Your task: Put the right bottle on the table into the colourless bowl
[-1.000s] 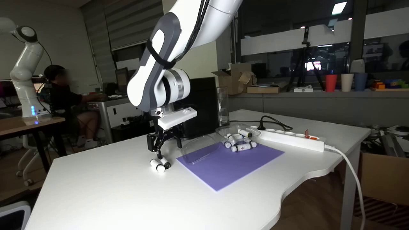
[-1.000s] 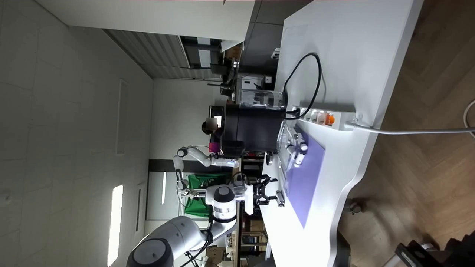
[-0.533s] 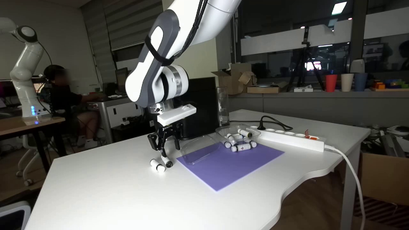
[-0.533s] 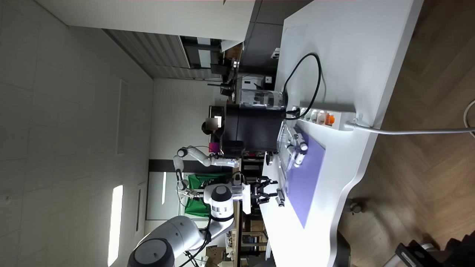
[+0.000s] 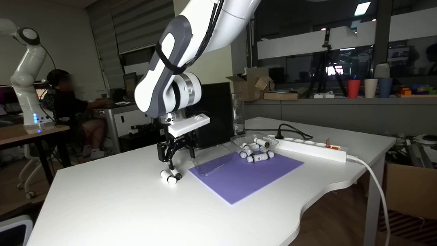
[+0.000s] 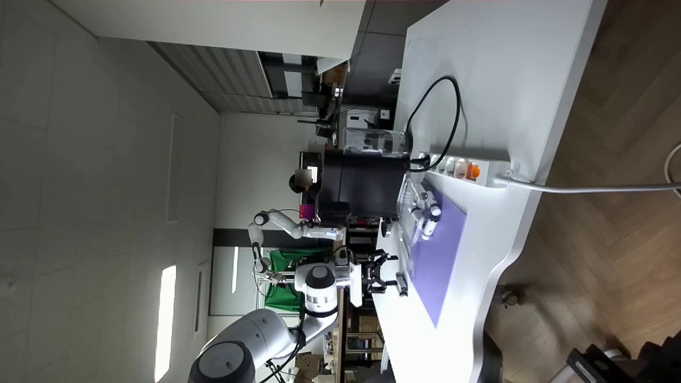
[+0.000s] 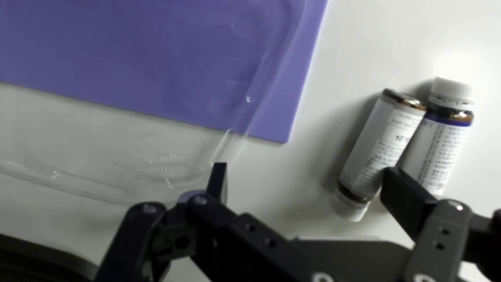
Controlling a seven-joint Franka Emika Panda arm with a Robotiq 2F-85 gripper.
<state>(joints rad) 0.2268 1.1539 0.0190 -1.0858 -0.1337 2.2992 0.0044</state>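
One bottle (image 7: 375, 152) is laid just beside a second bottle (image 7: 440, 149) on the white table (image 5: 119, 205), near the purple mat (image 5: 252, 177). The gripper (image 7: 306, 177) is spread wide; one fingertip (image 7: 405, 194) is held close to the pair, contact unclear. More bottles (image 5: 258, 157) are gathered in the clear bowl (image 5: 233, 140).

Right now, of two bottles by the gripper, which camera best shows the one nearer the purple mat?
The wrist view: that bottle looks big, its small print showing. Both exterior views show it tiny, bunched with the other bottle.

Arm (image 5: 184, 48) bent, grpr (image 7: 305, 170) facing dn, fingers (image 7: 407, 199) apart
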